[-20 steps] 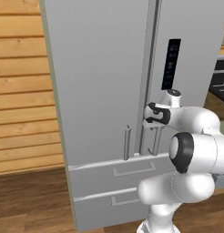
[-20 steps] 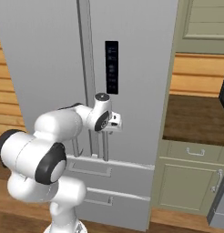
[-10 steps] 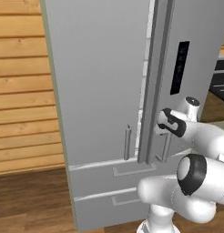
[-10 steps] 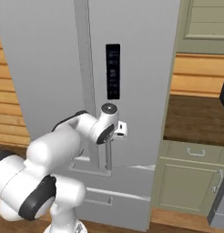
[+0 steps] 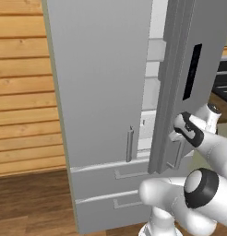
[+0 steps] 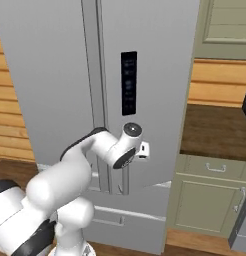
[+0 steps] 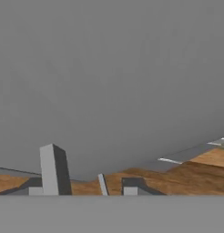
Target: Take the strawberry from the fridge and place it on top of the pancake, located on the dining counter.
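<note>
The fridge (image 5: 101, 92) filled most of the scene, and its right door (image 5: 189, 83) had swung further out than half a second before, widening the gap that had been a bare crack a second earlier and showing pale shelves (image 5: 154, 50) inside. That meant the opening step was well under way, though the gap looked too narrow yet for the arm to reach through. The left door (image 5: 97, 83) stood closed, and the two drawers (image 5: 115, 189) below were shut. The wall bench (image 6: 215, 130) lay off to the right in the right base view. The end effector (image 5: 176, 137) sat at the right door's bar handle (image 6: 126, 176), and whether its jaws were clamped on the bar or merely hooked around it could not be told. The strawberry was presumably on a shelf inside, hidden by the doors.
</note>
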